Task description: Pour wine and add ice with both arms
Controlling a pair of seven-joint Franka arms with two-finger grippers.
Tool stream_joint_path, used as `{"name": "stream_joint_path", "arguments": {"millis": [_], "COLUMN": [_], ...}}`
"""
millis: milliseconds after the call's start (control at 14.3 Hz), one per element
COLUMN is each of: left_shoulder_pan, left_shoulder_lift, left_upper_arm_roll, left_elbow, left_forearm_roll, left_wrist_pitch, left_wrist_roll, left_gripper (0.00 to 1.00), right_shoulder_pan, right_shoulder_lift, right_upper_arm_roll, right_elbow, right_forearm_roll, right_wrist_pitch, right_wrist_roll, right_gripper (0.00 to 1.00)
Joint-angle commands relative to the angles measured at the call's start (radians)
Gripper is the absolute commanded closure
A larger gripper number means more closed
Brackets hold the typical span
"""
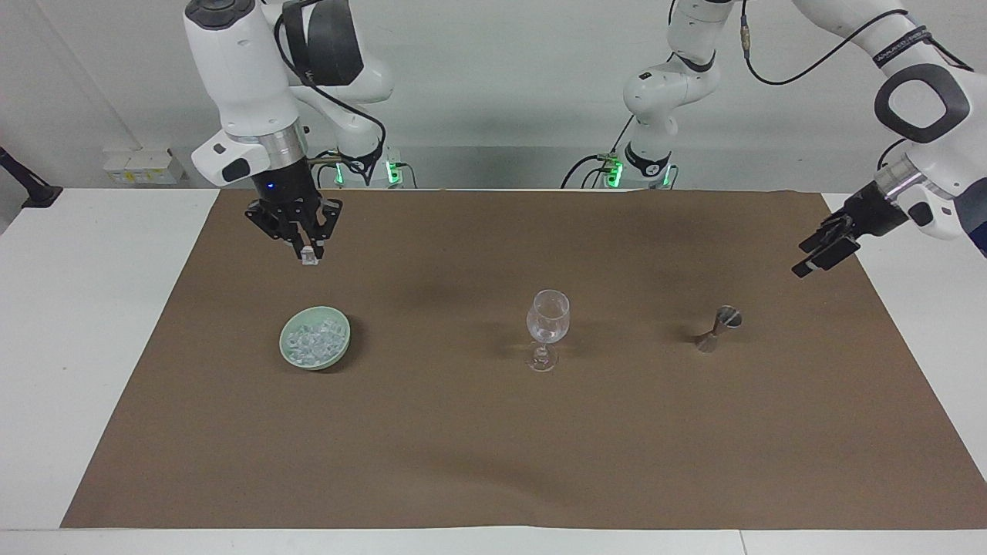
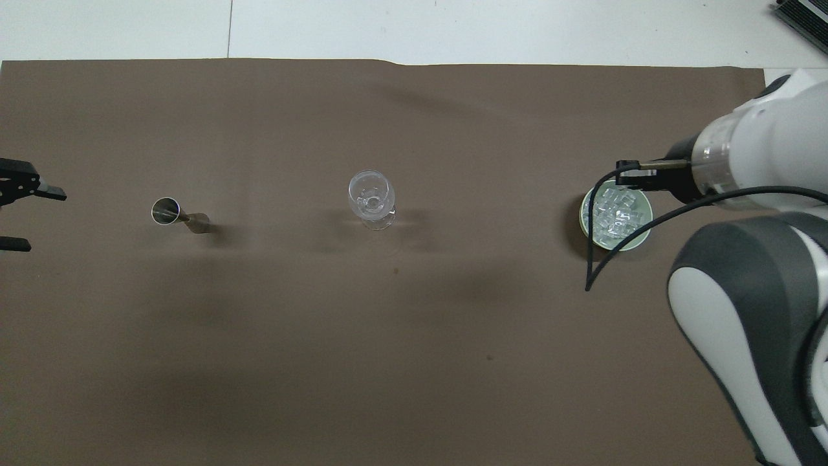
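Facing view: my right gripper (image 1: 308, 255) pinches one ice cube (image 1: 309, 260) above the mat, rest of ice in bowl (image 1: 314, 338). I'd carry it level over wine glass (image 1: 547, 315), release low. Left gripper (image 1: 820, 249) wide, moving up and away from measuring cup.

Brown sheet (image 1: 493, 447): matt, paper-like, smooth w/ faint creases. Tabletop (image 1: 85, 324): white, smooth, slight sheen. Wine glass (image 1: 547, 324): clear glossy glass. Measuring cup (image 1: 717, 327): shiny metal. Bowl (image 1: 289, 356): pale green, smooth glaze-like finish. Ice (image 1: 314, 339): clear, glassy chunks. Arms (image 1: 247, 69): glossy white plastic shells, silver metal wrist rings; hands matt black.
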Motion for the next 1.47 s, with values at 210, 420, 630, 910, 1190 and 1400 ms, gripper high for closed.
{"name": "stream_joint_path", "arguments": {"millis": [210, 420, 630, 910, 1190, 1400], "left_shoulder_pan": [-0.131, -0.182, -0.234, -0.288, -0.309, -0.298], "left_shoulder_lift": [0.004, 0.003, -0.020, -0.042, -0.074, -0.118], "left_upper_arm_roll": [0.014, 0.020, 0.058, 0.106, 0.095, 0.069], "left_elbow": [0.089, 0.112, 0.120, 0.115, 0.112, 0.094], "left_forearm_roll": [0.129, 0.171, 0.177, 0.179, 0.229, 0.229], "left_wrist_pitch": [-0.045, -0.089, -0.131, -0.152, -0.152, -0.154], "left_wrist_roll": [0.034, 0.041, 0.159, 0.316, 0.359, 0.361], "left_gripper": [0.00, 0.00, 0.00, 0.00, 0.00, 0.00], "right_shoulder_pan": [0.051, 0.137, 0.199, 0.254, 0.328, 0.339], "right_shoulder_lift": [0.152, 0.210, 0.242, 0.274, 0.349, 0.379], "right_upper_arm_roll": [0.126, 0.126, 0.126, 0.127, 0.121, 0.123], "right_elbow": [0.155, 0.200, 0.202, 0.226, 0.278, 0.292], "right_forearm_roll": [0.001, -0.001, 0.002, 0.002, -0.010, -0.012], "right_wrist_pitch": [0.001, 0.045, 0.098, 0.133, 0.151, 0.182], "right_wrist_roll": [0.254, 0.372, 0.446, 0.452, 0.458, 0.458], "right_gripper": [1.00, 1.00, 1.00, 1.00, 1.00, 1.00]}}
